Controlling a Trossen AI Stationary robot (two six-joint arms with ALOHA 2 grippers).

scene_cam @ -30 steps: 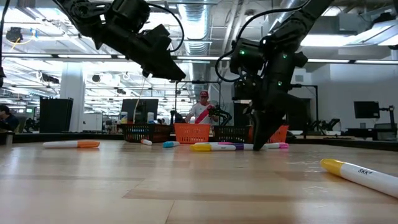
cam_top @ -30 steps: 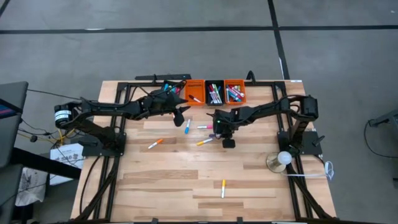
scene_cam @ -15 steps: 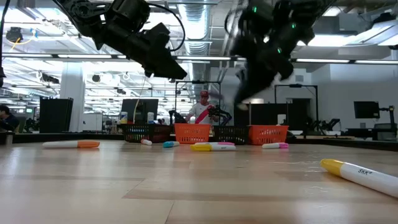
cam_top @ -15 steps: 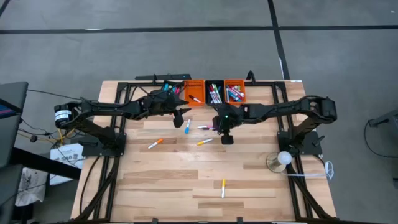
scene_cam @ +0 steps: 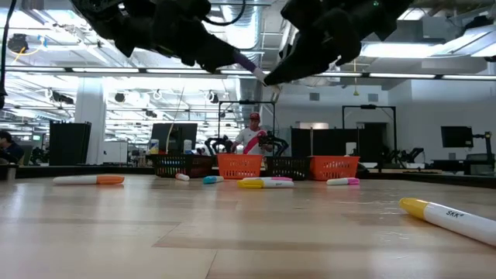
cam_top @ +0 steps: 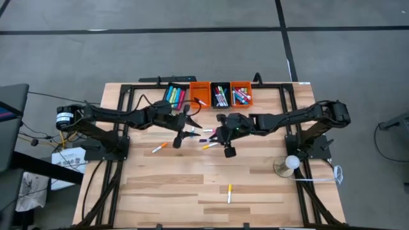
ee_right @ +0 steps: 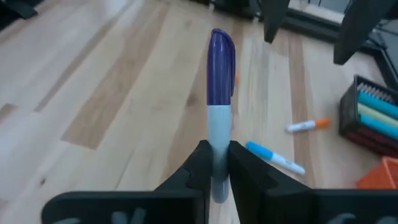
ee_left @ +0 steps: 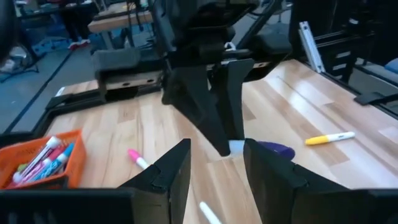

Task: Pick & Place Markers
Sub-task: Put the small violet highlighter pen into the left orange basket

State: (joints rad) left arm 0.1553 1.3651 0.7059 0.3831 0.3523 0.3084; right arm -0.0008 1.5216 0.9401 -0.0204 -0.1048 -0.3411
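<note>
Right jaws (ee_right: 214,163): pinching the purple marker (ee_right: 219,93) by its white barrel.
Left jaws (ee_left: 214,168): open, facing it.
Marker: light, stiff, probably slippery.

Only one bit of lettering comes close to legible: in the low view, the white barrel of the yellow-capped marker (scene_cam: 449,215), lying on the table toward four o'clock, carries small dark print that looks like "SKK", though the letters are not certain. Nothing else in any view can be read.
</note>
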